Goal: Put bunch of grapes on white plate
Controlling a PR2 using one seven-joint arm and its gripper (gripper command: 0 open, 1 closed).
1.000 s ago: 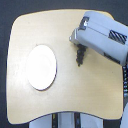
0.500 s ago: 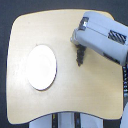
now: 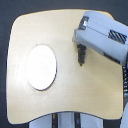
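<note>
The bunch of grapes (image 3: 81, 57) is a small dark elongated cluster on the tan table, to the exterior view's right of the white plate (image 3: 41, 66). The plate is round and lies flat with nothing on it. My gripper (image 3: 80, 46) is at the end of the bulky grey-white arm that comes in from the upper right, right over the top end of the bunch. Its fingers merge with the dark grapes, so their stance is not readable. I cannot tell whether the bunch rests on the table or hangs just above it.
The rounded tan table (image 3: 70, 102) holds only the plate and the grapes. Its edge runs close behind the arm at the exterior view's right. A pale base with cables (image 3: 65, 120) shows below the table's near edge.
</note>
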